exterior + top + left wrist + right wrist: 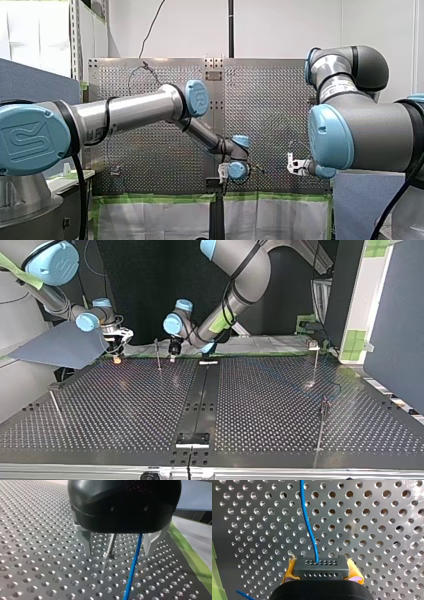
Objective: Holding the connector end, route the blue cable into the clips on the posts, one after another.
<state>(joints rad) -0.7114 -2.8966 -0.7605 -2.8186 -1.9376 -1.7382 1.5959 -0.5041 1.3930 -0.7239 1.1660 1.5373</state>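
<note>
Right gripper [321, 568] is pinching the stiff connector [321, 573]; blue cable [308, 522] is looking limp, light; left gripper [116, 545] is gaping wide.

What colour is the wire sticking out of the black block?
Blue. The right wrist view shows the cable best, leaving the connector.

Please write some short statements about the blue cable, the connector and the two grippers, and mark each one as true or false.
1. My right gripper holds the black connector between its yellow pads. True.
2. The blue cable is detached from the connector. False: it comes out of the connector's face.
3. My left gripper is shut on the cable. False: its fingers stand open, and the cable passes between them.
4. A thin metal post shows between my left gripper's fingers. True.
</note>
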